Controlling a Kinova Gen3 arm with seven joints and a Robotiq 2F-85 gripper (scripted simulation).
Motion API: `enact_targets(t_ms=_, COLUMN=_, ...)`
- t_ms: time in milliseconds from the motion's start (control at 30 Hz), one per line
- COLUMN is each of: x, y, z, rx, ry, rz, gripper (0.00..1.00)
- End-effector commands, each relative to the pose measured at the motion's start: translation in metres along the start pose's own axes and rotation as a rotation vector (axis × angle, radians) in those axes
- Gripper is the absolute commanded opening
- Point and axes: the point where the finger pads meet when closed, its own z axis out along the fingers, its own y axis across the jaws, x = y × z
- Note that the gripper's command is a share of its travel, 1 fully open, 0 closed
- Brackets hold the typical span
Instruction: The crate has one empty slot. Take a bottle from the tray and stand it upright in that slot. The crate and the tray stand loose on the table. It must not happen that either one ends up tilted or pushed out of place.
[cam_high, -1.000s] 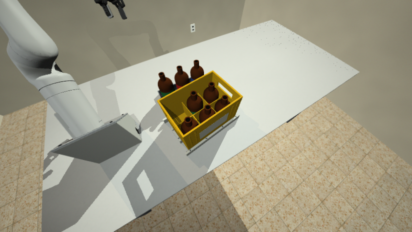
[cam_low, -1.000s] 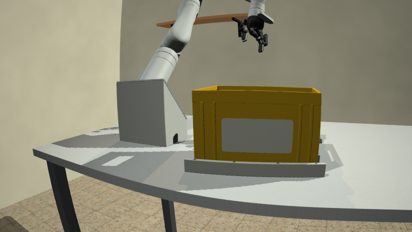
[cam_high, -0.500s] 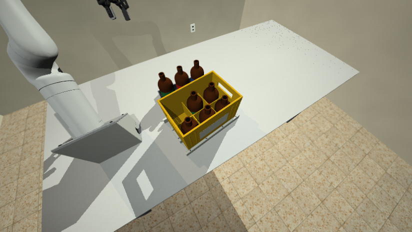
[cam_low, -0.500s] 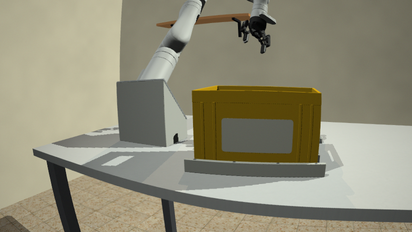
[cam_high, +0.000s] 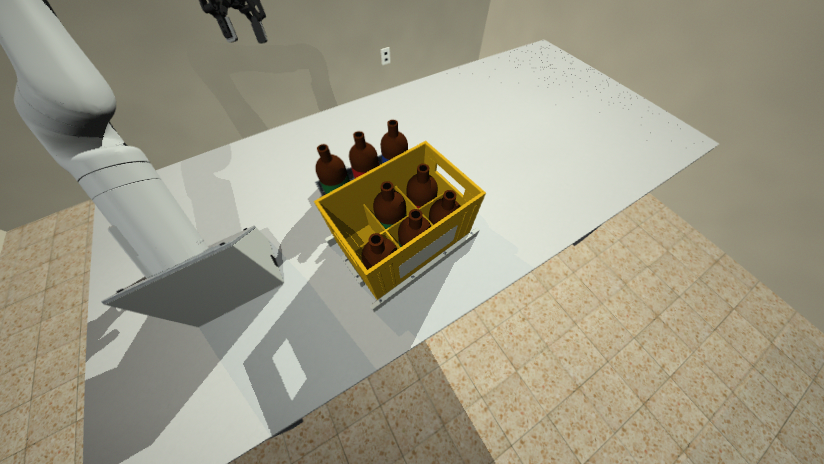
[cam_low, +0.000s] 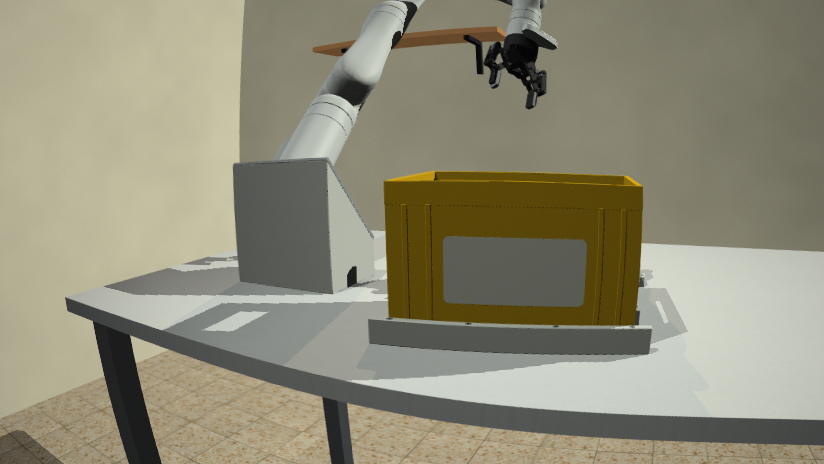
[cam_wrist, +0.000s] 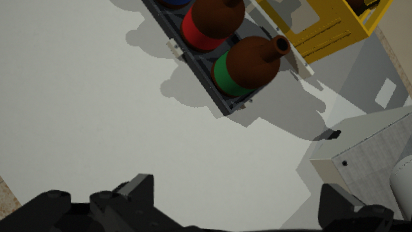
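Observation:
The yellow crate (cam_high: 407, 215) stands mid-table and holds several brown bottles. Its one empty slot (cam_high: 347, 217) is at the back left corner. It also shows in the exterior view (cam_low: 513, 247). Right behind it, the dark tray (cam_wrist: 210, 75) carries three upright brown bottles: green-labelled (cam_high: 330, 167), red-labelled (cam_high: 362, 152) and blue-labelled (cam_high: 393, 140). My gripper (cam_high: 246, 35) is open and empty, high above the table, behind and left of the tray; it also shows in the exterior view (cam_low: 512, 92). In the wrist view the green-labelled bottle (cam_wrist: 247, 67) and red-labelled bottle (cam_wrist: 212, 20) lie well ahead of my fingers.
The grey robot base block (cam_high: 201, 282) stands left of the crate. A low grey rail (cam_low: 507, 337) runs along the crate's front side. A wooden shelf (cam_low: 409, 39) hangs on the wall behind the arm.

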Motion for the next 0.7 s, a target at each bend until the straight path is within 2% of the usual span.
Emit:
enact_targets(t_ms=0, x=0.005, y=0.000, z=0.003, rx=-0.010, ry=-0.016, rz=0.020, gripper=1.00)
enact_targets(t_ms=633, x=0.014, y=-0.002, z=0.008, rx=-0.013, ry=-0.037, rz=0.065, gripper=1.00)
enact_targets(t_ms=667, x=0.022, y=-0.004, z=0.013, rx=-0.015, ry=-0.058, rz=0.111, gripper=1.00)
